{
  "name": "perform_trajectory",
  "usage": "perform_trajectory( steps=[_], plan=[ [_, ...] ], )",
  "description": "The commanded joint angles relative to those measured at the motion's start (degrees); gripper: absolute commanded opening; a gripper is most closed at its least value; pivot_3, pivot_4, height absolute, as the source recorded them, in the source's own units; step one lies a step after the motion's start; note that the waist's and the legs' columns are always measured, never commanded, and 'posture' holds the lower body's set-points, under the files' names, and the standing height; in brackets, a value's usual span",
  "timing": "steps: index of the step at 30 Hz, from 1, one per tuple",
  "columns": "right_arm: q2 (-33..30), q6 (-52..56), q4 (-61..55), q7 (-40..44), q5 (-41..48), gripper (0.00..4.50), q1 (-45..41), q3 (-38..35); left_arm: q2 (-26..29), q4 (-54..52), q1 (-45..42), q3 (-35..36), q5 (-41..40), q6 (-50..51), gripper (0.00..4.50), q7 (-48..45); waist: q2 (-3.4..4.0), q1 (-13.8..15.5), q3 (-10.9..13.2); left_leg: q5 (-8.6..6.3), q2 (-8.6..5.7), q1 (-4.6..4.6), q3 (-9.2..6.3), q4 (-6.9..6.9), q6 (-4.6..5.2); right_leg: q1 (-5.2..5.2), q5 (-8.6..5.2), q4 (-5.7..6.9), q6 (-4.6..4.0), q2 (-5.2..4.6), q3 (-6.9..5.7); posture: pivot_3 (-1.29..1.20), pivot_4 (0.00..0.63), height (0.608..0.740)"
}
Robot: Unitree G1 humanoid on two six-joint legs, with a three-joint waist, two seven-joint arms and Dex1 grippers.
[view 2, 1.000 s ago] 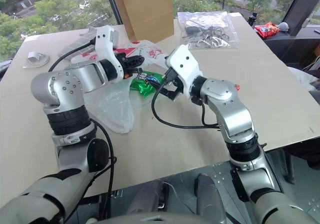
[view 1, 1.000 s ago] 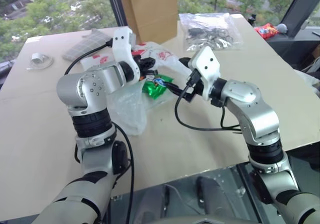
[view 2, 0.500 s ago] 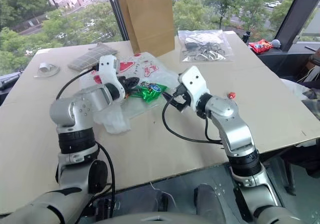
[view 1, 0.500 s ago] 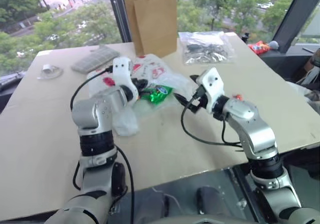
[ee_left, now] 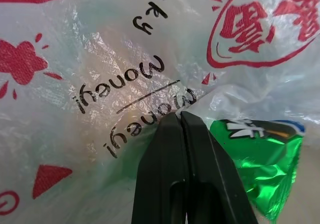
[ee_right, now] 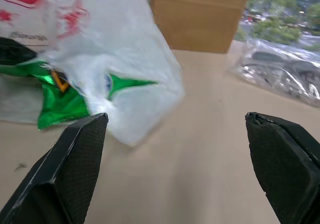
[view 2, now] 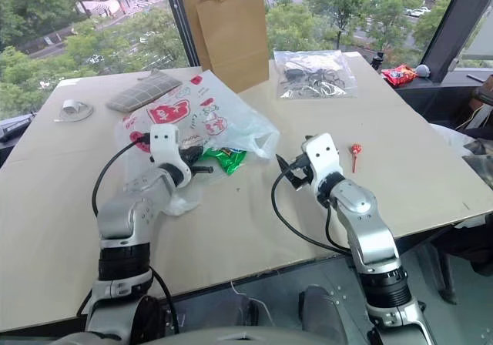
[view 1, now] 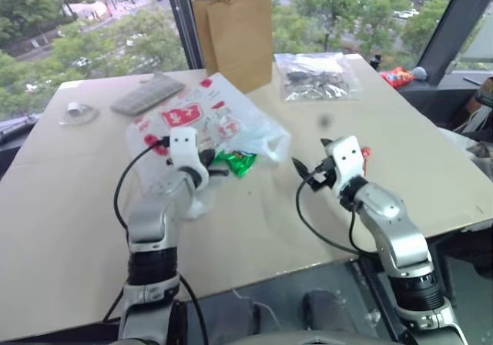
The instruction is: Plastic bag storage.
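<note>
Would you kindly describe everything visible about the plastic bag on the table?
The plastic bag is thin, crinkly and translucent white, printed with red logos, spots and black lettering. It lies billowed and rumpled on the table, in front of the brown paper bag. A shiny green packet shows at its near edge, partly under the film. The left gripper is shut at the bag's film; the right gripper stands open, apart from it.

plastic bag (view 1: pixel 202 122): translucent white, red logos, black lettering | packet (view 1: pixel 237 161): shiny green | paper bag (view 1: pixel 235 35): brown | bench (view 1: pixel 69 199): beige
</note>
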Motion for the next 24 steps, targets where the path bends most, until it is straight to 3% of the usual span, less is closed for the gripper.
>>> perform_trajectory(
  steps=[1,10,14,24],
  plan=[
    [-6.61,12.08,-7.28,5.34,8.22,4.44,-11.18,-7.87,4.5,-15.64,-7.28,3.19,-8.74,2.26,0.0,-6.47,0.01,0.06,-0.28,0.0,0.0,0.01,0.0,0.0,0.01,0.01,0.0,0.0,0.0,0.0,0.0,0.0,0.0,0.74],
    [-5.23,12.0,-9.3,1.63,10.08,4.44,-10.65,-6.38,3.63,-18.31,-3.41,2.0,-10.65,-1.24,0.0,-4.8,0.15,0.17,-0.81,-0.15,0.11,0.49,0.02,0.0,0.23,0.53,-0.18,-0.15,0.23,0.04,-0.03,0.0,0.0,0.74],
    [-4.23,12.68,-12.45,-1.61,10.67,4.44,-4.77,-6.12,4.85,-17.16,1.65,2.06,-10.31,-5.46,0.0,-5.66,0.21,0.37,-0.96,-0.15,0.15,0.49,0.02,0.0,0.25,0.54,-0.27,-0.15,0.1,0.04,-0.04,0.0,0.0,0.74],
    [-11.92,12.29,-18.79,-3.68,13.77,4.44,6.57,-12.03,5.34,-15.47,3.17,0.86,-12.85,-8.51,0.0,-3.6,0.54,0.45,-1.18,-0.4,0.39,0.69,0.12,-0.01,0.25,0.82,-0.4,-0.31,0.13,0.04,-0.05,0.0,0.0,0.74]
  ],
)
